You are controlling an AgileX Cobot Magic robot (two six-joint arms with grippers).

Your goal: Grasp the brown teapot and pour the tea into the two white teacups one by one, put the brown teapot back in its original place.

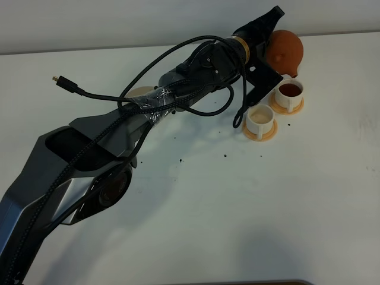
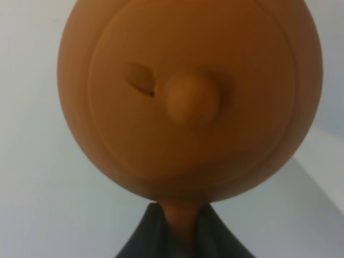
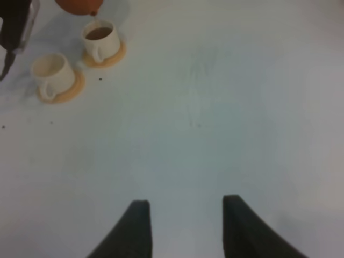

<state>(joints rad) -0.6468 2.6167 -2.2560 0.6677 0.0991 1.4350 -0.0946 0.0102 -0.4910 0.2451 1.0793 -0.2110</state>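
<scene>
Left arm (image 1: 89, 172) is stretched from lower left to upper right. At upper right, the teapot (image 1: 288, 50) handle is pinched by the left gripper (image 2: 180, 228), spout over the filled cup (image 1: 291, 90). Right gripper (image 3: 185, 215) fingers are spread, empty. Just beside the filled cup, the empty cup (image 1: 261, 117) is seen.

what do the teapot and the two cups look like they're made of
Teapot: probably unglazed clay, matte orange-brown, no glare. Filled cup and empty cup: likely glazed ceramic, smooth cream-white walls; plastic can't be ruled out.
</scene>
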